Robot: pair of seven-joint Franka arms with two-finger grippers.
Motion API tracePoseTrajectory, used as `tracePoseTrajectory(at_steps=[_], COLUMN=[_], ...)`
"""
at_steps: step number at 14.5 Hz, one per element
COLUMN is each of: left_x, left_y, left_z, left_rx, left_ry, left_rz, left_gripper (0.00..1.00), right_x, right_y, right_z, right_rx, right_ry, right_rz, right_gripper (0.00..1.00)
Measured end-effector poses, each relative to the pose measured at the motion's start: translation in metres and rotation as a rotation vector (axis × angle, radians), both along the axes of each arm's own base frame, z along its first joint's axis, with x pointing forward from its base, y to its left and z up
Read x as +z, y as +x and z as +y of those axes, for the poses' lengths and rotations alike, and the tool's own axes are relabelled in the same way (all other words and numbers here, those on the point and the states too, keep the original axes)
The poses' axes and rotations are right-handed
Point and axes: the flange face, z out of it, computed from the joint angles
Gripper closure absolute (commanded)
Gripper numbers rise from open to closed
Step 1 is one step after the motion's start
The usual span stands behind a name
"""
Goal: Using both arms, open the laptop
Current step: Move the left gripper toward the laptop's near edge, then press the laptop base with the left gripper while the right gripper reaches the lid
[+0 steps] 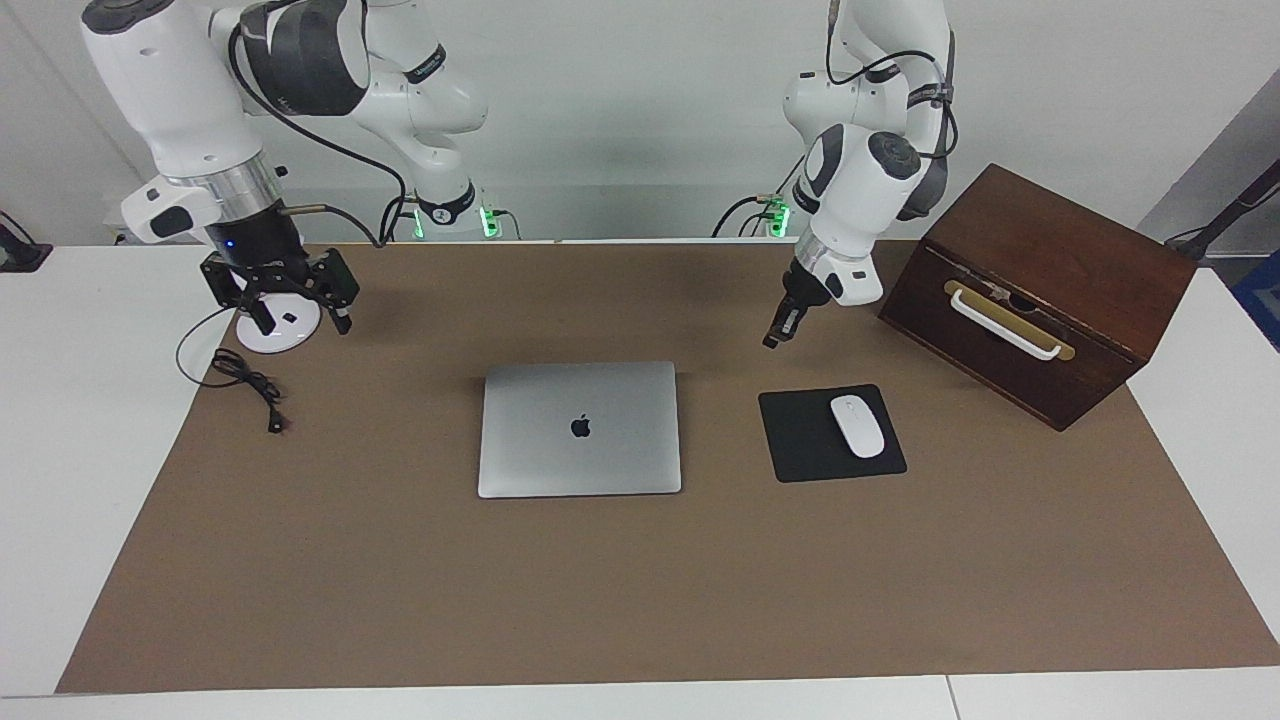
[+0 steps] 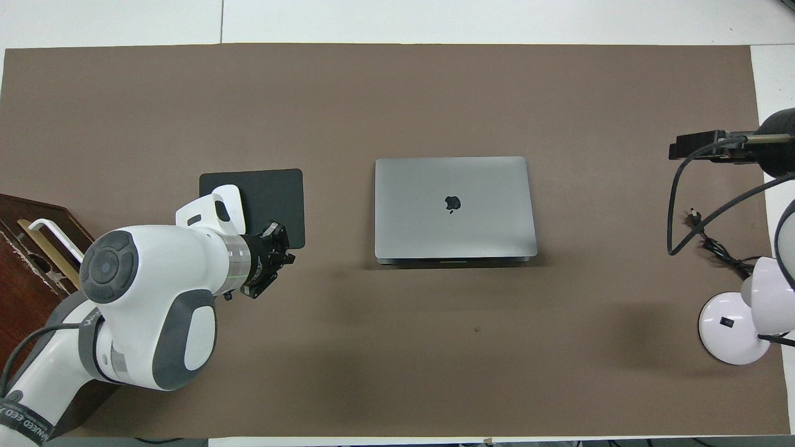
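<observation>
The laptop (image 1: pixel 579 429) lay shut and flat in the middle of the brown mat (image 1: pixel 400 600) covering the table (image 1: pixel 60 450), its logo lid up, touched by neither arm. The left gripper (image 1: pixel 783 330) hung in the air over bare mat — between the laptop and the black mouse pad (image 1: pixel 800 440), a little nearer the robots than both; its fingers looked drawn together, tilted down. A white mouse (image 1: pixel 858 426) sat on that pad, and a dark wooden box (image 1: pixel 1040 290) with a white handle stood at the left arm's end of the table. The right gripper (image 1: pixel 300 318) hovered with its fingers spread apart, farther from the robots than a round white lamp base (image 1: pixel 272 330) at the right arm's end, beside a loose black cable (image 1: pixel 245 385).
</observation>
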Motion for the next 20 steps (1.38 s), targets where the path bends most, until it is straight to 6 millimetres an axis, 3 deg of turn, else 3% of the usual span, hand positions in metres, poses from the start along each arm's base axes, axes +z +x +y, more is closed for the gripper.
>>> tracePoseTrajectory(at_steps=[7,11,15,20], left_x=[-0.004,-0.025,-0.053,-0.09], left_y=[0.008,-0.003,-0.017,-0.037], left_z=[-0.01,-0.018,-0.031,-0.048], left_rx=[0.357,0.496,0.668,0.82], left_ry=[-0.21,-0.305,-0.39,-0.411], left_rz=[0.049,0.077,0.117,0.166], left_gripper=[1.0,1.0,1.0,1.0], right_x=[-0.013,-0.042,-0.066,-0.106], right_y=[0.001,-0.015,-0.042,-0.076], right_z=[0.017,0.065,0.098,0.152], right_rx=[-0.056,-0.133,-0.251,-0.384], right_ry=[0.151,0.334,0.541,0.678], right_rz=[-0.052,-0.127,-0.194,-0.253], right_gripper=[0.0,0.0,0.0,0.0])
